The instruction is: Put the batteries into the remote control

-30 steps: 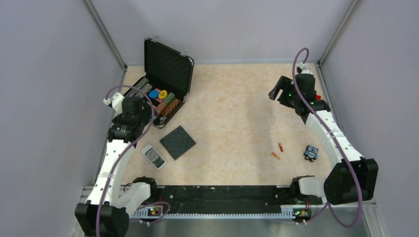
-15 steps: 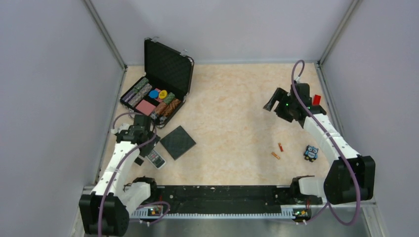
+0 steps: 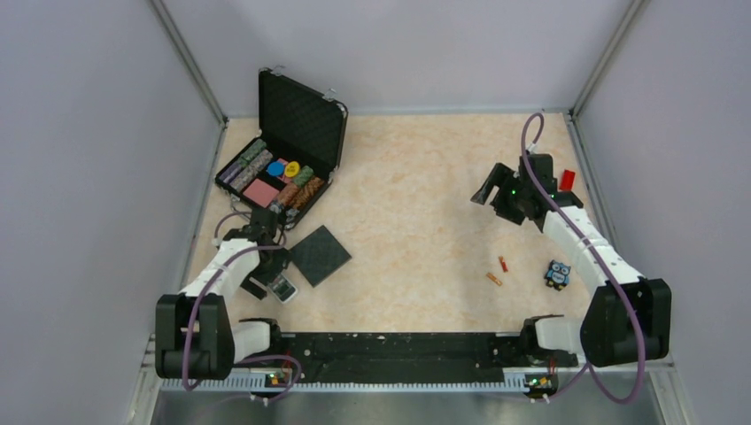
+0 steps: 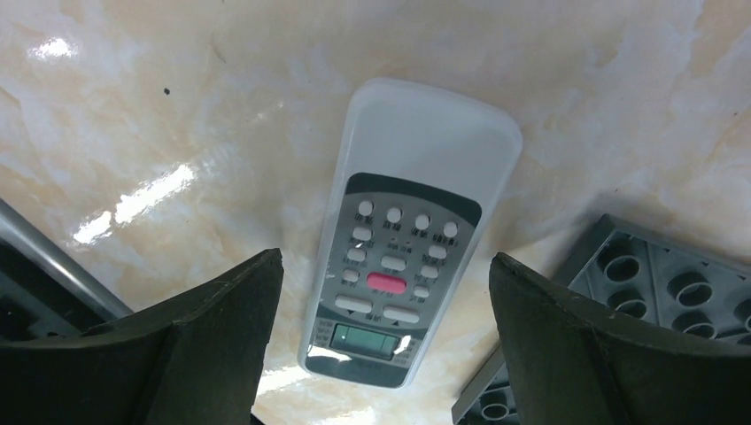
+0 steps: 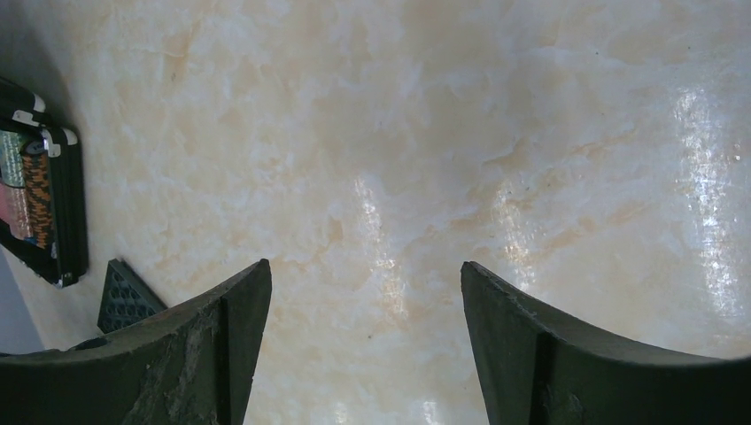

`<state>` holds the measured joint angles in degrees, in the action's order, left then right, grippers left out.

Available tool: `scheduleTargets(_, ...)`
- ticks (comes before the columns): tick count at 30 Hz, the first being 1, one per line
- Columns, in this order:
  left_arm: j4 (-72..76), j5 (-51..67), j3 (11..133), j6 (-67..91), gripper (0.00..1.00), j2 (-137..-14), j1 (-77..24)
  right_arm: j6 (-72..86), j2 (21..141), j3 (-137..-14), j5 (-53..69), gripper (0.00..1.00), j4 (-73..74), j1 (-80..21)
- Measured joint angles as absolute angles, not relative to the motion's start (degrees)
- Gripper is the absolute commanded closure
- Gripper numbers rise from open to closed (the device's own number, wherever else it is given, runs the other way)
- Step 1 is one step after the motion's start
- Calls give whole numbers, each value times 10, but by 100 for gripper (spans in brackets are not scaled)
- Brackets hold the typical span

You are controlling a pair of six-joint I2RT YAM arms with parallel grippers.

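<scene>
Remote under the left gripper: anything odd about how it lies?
Yes. The remote lies buttons up, its back against the table, so it likely needs flipping before loading; both batteries lie far off to the right.

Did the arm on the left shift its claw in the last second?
Yes. The left gripper came toward the near edge, away from the chip case, and now hangs open over the remote control.

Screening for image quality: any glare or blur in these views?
Left wrist: white-grey remote control with dark button panel sharp, glare streaks on the beige marbled tabletop beside it. Right wrist: glare bands on that tabletop, nothing blurred. Top external: evenly lit, sharp.
</scene>
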<state>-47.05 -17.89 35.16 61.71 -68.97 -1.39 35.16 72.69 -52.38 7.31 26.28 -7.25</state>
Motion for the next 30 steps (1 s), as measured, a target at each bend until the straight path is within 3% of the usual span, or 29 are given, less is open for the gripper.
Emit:
scheduleTargets(6, -432, -180, 337, 618, 29, -693, -8, 352, 727, -521, 73, 24, 265, -72)
scheduleTargets(12, -415, -189, 333, 615, 69, -691, -7, 352, 727, -521, 73, 24, 265, -72)
scheduleTargets(16, -416, -186, 332, 614, 86, -668, -7, 352, 728, -522, 76, 26, 265, -72)
scheduleTargets(19, -426, -168, 341, 598, 91, -606, -6, 352, 730, -522, 87, 27, 264, -73)
scheduleTargets(25, -418, -100, 397, 554, 91, -467, -6, 351, 757, -537, 116, 27, 261, -87)
scheduleTargets(30, -316, 70, 401, 534, 97, -445, -8, 350, 764, -561, 152, 27, 249, -137)
